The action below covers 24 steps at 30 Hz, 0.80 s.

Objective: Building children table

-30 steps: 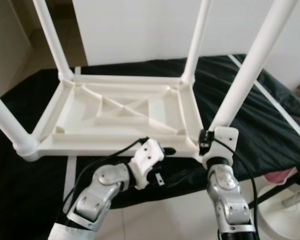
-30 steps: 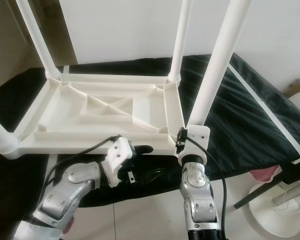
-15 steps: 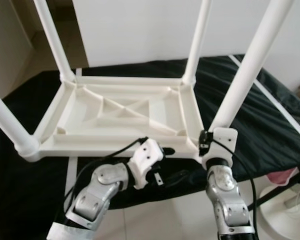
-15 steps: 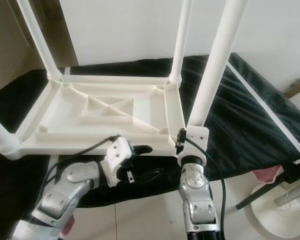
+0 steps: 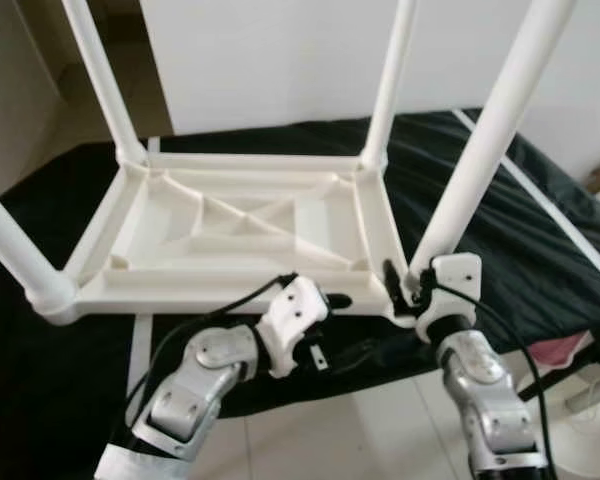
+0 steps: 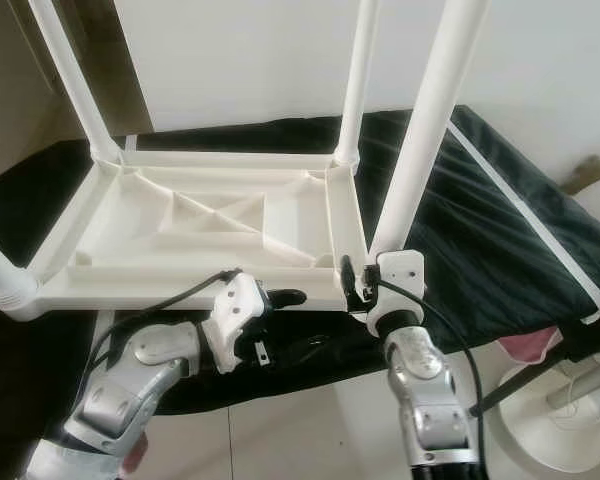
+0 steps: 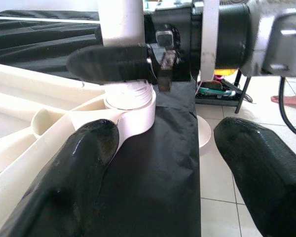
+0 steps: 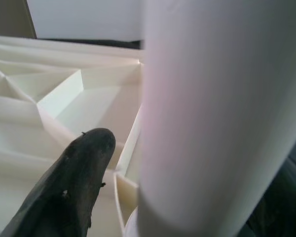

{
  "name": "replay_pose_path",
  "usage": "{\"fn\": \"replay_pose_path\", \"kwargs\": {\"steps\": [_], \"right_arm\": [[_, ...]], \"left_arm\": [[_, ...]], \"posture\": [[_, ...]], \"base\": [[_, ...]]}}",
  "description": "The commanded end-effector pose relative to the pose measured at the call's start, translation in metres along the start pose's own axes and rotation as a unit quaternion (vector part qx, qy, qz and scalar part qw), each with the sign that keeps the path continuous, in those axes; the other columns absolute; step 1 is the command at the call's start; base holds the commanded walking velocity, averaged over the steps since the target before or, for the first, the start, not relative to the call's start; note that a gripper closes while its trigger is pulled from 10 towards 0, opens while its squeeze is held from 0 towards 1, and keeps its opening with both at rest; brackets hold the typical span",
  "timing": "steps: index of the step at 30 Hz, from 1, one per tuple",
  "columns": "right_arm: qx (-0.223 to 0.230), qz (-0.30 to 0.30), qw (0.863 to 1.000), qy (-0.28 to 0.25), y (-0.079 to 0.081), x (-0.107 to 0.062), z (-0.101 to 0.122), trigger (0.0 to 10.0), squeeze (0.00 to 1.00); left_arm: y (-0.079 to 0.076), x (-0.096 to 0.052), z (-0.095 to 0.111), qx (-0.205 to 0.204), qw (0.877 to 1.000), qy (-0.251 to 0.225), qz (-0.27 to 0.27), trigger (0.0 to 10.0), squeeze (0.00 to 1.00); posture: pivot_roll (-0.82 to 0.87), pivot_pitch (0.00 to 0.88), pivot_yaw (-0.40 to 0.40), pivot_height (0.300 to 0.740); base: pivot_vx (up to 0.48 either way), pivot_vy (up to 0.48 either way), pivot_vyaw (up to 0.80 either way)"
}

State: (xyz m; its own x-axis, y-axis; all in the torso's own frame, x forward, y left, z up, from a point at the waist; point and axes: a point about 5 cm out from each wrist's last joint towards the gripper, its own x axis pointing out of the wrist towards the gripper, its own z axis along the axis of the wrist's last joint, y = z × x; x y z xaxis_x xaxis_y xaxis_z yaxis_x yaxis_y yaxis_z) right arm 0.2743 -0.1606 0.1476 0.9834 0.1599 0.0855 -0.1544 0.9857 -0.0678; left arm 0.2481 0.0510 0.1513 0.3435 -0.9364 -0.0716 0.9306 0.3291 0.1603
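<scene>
Upturned white table (image 5: 240,235) on black-draped surface (image 5: 540,240), white wall (image 5: 280,60) behind

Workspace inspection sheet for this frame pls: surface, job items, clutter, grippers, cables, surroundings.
Surface: black cloth-covered platform, white stripe along its right edge.
Job's things: white plastic tabletop lying upside down, ribs showing; four white legs pointing up, near right leg seated in its corner socket.
Clutter: nothing seen on the cloth.
Grippers: right gripper at the base of the near right leg, one finger beside the tube, closure not readable. Left gripper open, below the tabletop's near edge, aimed toward that corner.
Cables: black cable looping over the left wrist; another along the right forearm.
Surroundings: white wall, tiled floor, round white stand base on the right.
</scene>
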Motion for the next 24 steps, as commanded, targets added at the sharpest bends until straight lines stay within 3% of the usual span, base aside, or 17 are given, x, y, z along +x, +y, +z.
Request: {"fn": "replay_pose_path", "kwargs": {"steps": [1, 7, 9, 16, 17, 24], "right_arm": [[0.005, 0.021, 1.000, 0.001, -0.003, 0.002, -0.002, 10.0, 0.00], [-0.023, 0.099, 0.995, 0.007, -0.012, 0.009, -0.003, 10.0, 0.00], [-0.034, 0.151, 0.988, 0.017, -0.010, 0.013, -0.006, 10.0, 0.00], [-0.061, 0.203, 0.977, 0.032, -0.010, 0.017, -0.013, 10.0, 0.00], [-0.063, 0.209, 0.975, 0.037, -0.012, 0.017, -0.015, 0.0, 0.00], [-0.064, 0.223, 0.971, 0.051, -0.018, 0.016, -0.022, 0.0, 0.00]], "left_arm": [[0.002, -0.001, 0.000, -0.006, 1.000, -0.001, 0.011, 10.0, 0.00], [0.003, 0.000, 0.001, -0.007, 1.000, -0.002, 0.012, 10.0, 0.00], [0.004, 0.000, 0.002, -0.005, 1.000, -0.003, 0.012, 10.0, 0.00], [0.006, 0.002, 0.004, -0.002, 1.000, -0.006, 0.014, 10.0, 0.00], [0.006, 0.002, 0.004, -0.001, 1.000, -0.006, 0.013, 10.0, 0.00], [0.005, 0.001, 0.004, -0.001, 1.000, -0.005, 0.013, 10.0, 0.00]], "posture": [[-0.02, 0.035, -0.038, 0.740], [-0.02, 0.035, -0.035, 0.740], [-0.02, 0.034, -0.035, 0.740], [-0.02, 0.029, -0.033, 0.740], [-0.02, 0.028, -0.033, 0.740], [-0.02, 0.026, -0.035, 0.740]], "base": [[0.000, 0.000, 0.00], [0.000, 0.000, 0.00], [0.000, 0.000, 0.00], [0.000, 0.000, 0.00], [0.000, 0.000, 0.00], [0.000, 0.000, 0.00]]}}
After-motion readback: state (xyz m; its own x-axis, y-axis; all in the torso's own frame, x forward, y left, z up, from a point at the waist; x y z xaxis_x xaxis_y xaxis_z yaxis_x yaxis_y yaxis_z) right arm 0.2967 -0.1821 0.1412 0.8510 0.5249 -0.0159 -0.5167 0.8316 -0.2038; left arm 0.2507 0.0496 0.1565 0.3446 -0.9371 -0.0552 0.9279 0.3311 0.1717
